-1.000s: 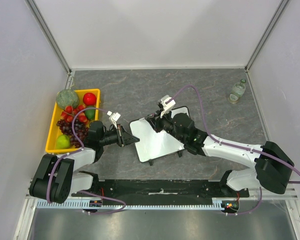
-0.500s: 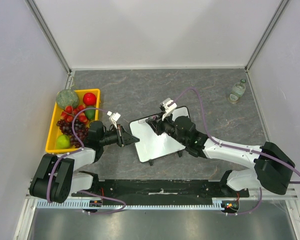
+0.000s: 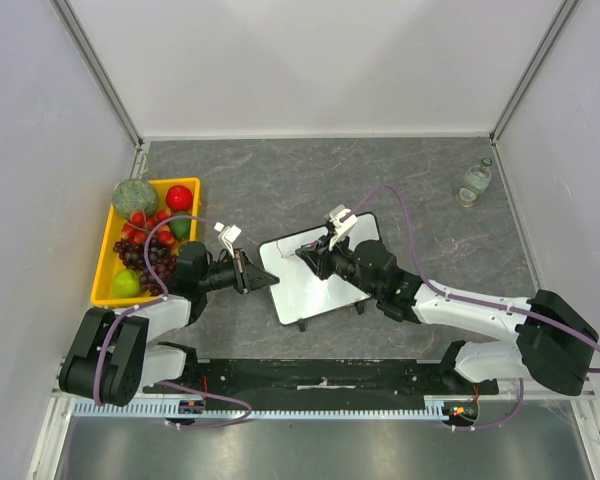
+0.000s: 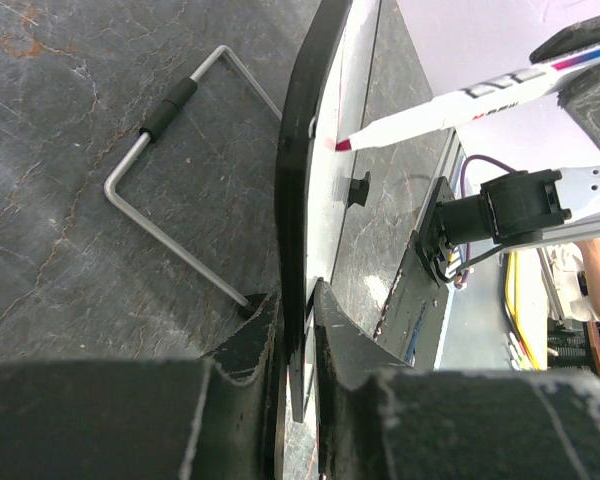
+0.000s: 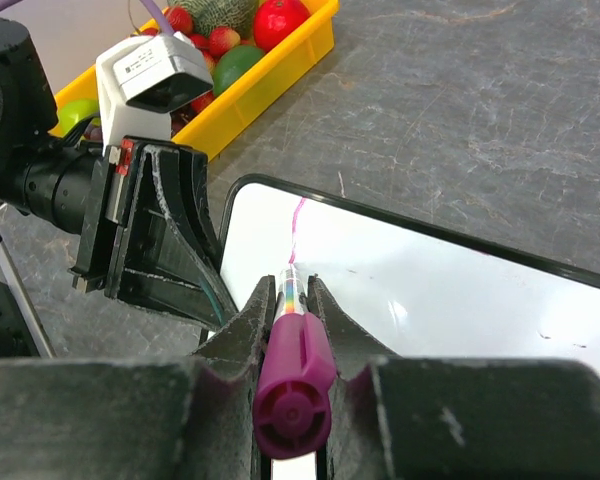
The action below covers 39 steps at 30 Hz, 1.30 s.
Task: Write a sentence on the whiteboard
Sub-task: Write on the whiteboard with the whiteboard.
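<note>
Currently the small white rectangular whiteboard with a thin black frame [image 3: 315, 288] sits mid-surface, turned at an angle. Its little black feet show along the near edge. It rests on the grey stone-pattern surface [image 3: 280, 180].

Left claw [image 3: 264, 277] is narrow and pinched on the board's left edge. In the left wrist view both fingers clamp the black frame, with the board seen edge-on.

Right claw [image 5: 293, 292] comes in from the right and grips a white-barrelled marker with a purple end cap [image 5: 293, 400], barrel squeezed between the two fingers. The pink tip points at the white face close to the left edge, toward the far left corner. In the left wrist view the tip looks to be on the face, right beside the frame.

Writing: only a short pink stroke [image 5: 298, 215] is visible, running from the far frame edge down toward the marker tip. No readable words in any view.

A bent metal wire stand with a black sleeve [image 4: 170, 160] lies on the surface behind the board. Can't tell if it's attached.

Yellow plastic tray [image 3: 102, 262] is at the left, just beside the left arm. It holds a green melon [image 3: 135, 197], a red apple [image 3: 179, 196], dark grapes [image 3: 160, 262] and a green apple [image 3: 126, 283].

Small clear bottle [image 3: 476, 181] stands far right, well apart from the board.
</note>
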Available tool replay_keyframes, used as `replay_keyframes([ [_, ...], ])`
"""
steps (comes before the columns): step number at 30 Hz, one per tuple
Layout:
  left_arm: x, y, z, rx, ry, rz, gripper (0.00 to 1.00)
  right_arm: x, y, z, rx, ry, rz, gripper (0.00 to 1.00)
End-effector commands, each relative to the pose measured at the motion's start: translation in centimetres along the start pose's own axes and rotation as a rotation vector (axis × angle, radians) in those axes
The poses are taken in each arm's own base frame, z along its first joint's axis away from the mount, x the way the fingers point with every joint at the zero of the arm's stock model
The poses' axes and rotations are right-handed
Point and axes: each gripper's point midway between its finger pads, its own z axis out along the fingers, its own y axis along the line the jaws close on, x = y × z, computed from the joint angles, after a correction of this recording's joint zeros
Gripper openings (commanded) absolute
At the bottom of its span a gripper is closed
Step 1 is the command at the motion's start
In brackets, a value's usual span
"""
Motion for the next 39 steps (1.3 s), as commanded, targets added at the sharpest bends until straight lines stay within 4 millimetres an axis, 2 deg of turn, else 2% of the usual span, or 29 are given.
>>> replay_keyframes([
  [1, -0.7, -0.2, 0.1, 0.014, -0.017, 0.047, 0.02, 1.2, -0.2, -0.5, 0.008, 0.034, -0.006, 0.00],
  [8, -0.6, -0.3, 0.2, 0.016, -0.015, 0.046, 0.02, 1.3, -1.0, -0.8, 0.052, 0.033, -0.003, 0.00],
  [17, -0.7, -0.2, 0.2, 0.014, -0.015, 0.043, 0.02, 0.4, -2.1, -1.3, 0.116, 0.005, -0.003, 0.00],
  [24, -0.6, -0.2, 0.2, 0.013, -0.013, 0.040, 0.02, -0.1, -1.5, -1.3, 0.094, -0.002, 0.002, 0.00],
  [33, -0.6, -0.2, 0.2, 0.016, -0.012, 0.040, 0.02, -5.0, 0.0, -2.3, 0.041, -0.106, 0.051, 0.00],
  [36, -0.6, -0.3, 0.2, 0.017, -0.011, 0.042, 0.02, -6.1, 0.0, -2.3, 0.045, -0.126, 0.045, 0.00],
  [39, -0.7, -0.2, 0.2, 0.015, -0.014, 0.043, 0.02, -6.0, -0.3, -1.7, 0.064, -0.112, 0.032, 0.00],
])
